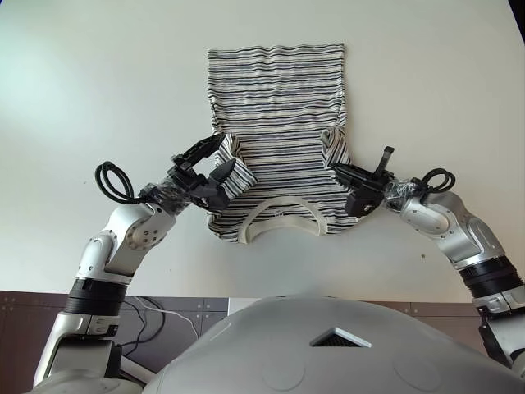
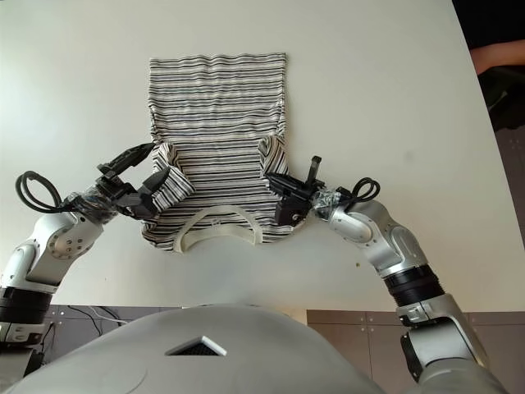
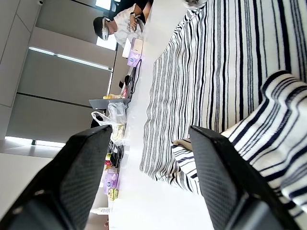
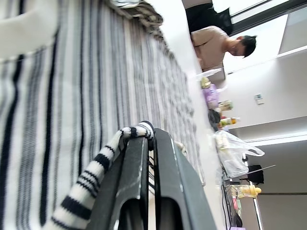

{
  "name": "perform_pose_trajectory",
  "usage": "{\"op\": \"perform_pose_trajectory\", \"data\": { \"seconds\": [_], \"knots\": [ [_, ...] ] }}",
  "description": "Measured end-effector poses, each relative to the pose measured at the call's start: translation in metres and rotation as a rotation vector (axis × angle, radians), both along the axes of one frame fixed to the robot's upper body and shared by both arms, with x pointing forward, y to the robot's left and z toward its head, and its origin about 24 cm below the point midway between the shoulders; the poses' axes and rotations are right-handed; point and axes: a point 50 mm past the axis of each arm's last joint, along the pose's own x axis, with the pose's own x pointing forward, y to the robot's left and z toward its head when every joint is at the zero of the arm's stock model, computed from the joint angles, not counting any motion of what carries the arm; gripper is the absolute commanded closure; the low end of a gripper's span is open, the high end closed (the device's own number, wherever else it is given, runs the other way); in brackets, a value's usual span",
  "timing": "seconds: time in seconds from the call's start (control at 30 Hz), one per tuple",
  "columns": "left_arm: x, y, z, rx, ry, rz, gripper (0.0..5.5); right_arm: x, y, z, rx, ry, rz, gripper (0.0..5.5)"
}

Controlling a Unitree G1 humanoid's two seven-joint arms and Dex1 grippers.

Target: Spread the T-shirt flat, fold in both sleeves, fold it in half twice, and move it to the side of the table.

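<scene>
White table (image 1: 82,82): one; bears the whole garment.
Striped T-shirt (image 1: 279,90): one; centre of the head view, hem toward the top of the frame, collar (image 1: 283,217) toward the bottom edge.
Sleeves: two; left sleeve (image 1: 238,172) is turned in over the body at centre left and looks bunched, right sleeve (image 1: 335,141) is turned in at centre right.
Grippers: two.
Left gripper (image 3: 148,143): fingers partly open, holding nothing, the left sleeve lying right beside them.
Right gripper (image 4: 147,139): fingers pressed together on a thin ridge of striped cloth at the shirt's right edge.
Risk, right side: the pinch sits at the very fingertips, so the cloth may slip free, or a pull may drag the body into wrinkles.
Risk, left side: an open finger may snag the sleeve and undo its fold.
</scene>
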Motion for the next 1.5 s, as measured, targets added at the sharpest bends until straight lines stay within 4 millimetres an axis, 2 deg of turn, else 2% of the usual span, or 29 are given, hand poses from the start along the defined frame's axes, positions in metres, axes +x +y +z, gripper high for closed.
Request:
{"op": "perform_pose_trajectory", "data": {
  "seconds": [0.07,0.2,0.33,0.37,0.47,0.5,0.53,0.57,0.63,0.67,0.73,0.8,0.9,0.97,1.03,1.17,1.47,1.5],
  "knots": [
    [0.001,0.000,0.001,-0.004,-0.008,0.002,2.52,0.003,0.006,-0.003,0.010,0.008,0.012,5.38],
    [0.004,0.001,0.005,-0.019,-0.040,0.014,2.52,0.014,0.011,-0.002,0.022,-0.021,0.003,4.68],
    [0.008,0.005,0.021,-0.070,-0.099,0.034,2.52,0.015,0.010,0.000,0.033,-0.030,-0.007,4.01],
    [0.008,0.006,0.021,-0.067,-0.101,0.036,2.52,0.016,0.010,0.001,0.037,-0.035,-0.009,3.68],
    [0.008,0.012,0.026,-0.056,-0.106,0.042,2.52,0.012,0.012,0.008,0.101,-0.030,-0.004,3.20],
    [0.006,0.014,0.026,-0.054,-0.094,0.032,2.52,0.011,0.011,0.017,0.160,-0.027,-0.006,3.07],
    [0.004,0.016,0.026,-0.040,-0.084,0.016,2.52,0.011,0.006,0.027,0.219,-0.029,-0.023,2.90],
    [0.001,0.021,0.026,-0.015,-0.068,0.008,2.35,0.015,-0.007,0.043,0.275,-0.044,-0.065,2.72],
    [-0.005,0.038,0.027,0.001,-0.024,0.027,2.06,0.017,-0.038,0.065,0.273,-0.061,-0.130,2.64],
    [-0.010,0.051,0.027,0.025,0.007,0.050,1.92,0.013,-0.054,0.069,0.207,-0.052,-0.148,2.64],
    [-0.026,0.074,0.027,0.093,0.098,0.075,1.57,-0.001,-0.080,0.063,0.051,0.039,-0.168,2.64],
    [-0.039,0.083,0.025,0.120,0.172,0.061,1.40,-0.008,-0.088,0.056,-0.050,0.106,-0.149,2.64],
    [-0.062,0.092,0.010,0.179,0.372,0.015,1.40,-0.018,-0.085,0.043,-0.172,0.196,-0.080,2.64],
    [-0.067,0.086,0.001,0.173,0.441,-0.037,1.40,-0.026,-0.080,0.030,-0.233,0.238,-0.025,2.64],
    [-0.066,0.078,-0.001,0.158,0.462,-0.079,1.40,-0.029,-0.077,0.023,-0.257,0.257,0.003,2.64],
    [-0.061,0.069,-0.004,0.151,0.470,-0.137,1.40,-0.026,-0.062,0.022,-0.267,0.231,0.095,2.64],
    [-0.046,0.056,-0.006,0.158,0.444,-0.229,1.36,-0.023,-0.048,0.021,-0.273,0.206,0.169,2.45],
    [-0.045,0.053,-0.006,0.162,0.443,-0.249,1.58,-0.021,-0.046,0.021,-0.272,0.200,0.177,2.44]
  ]
}}
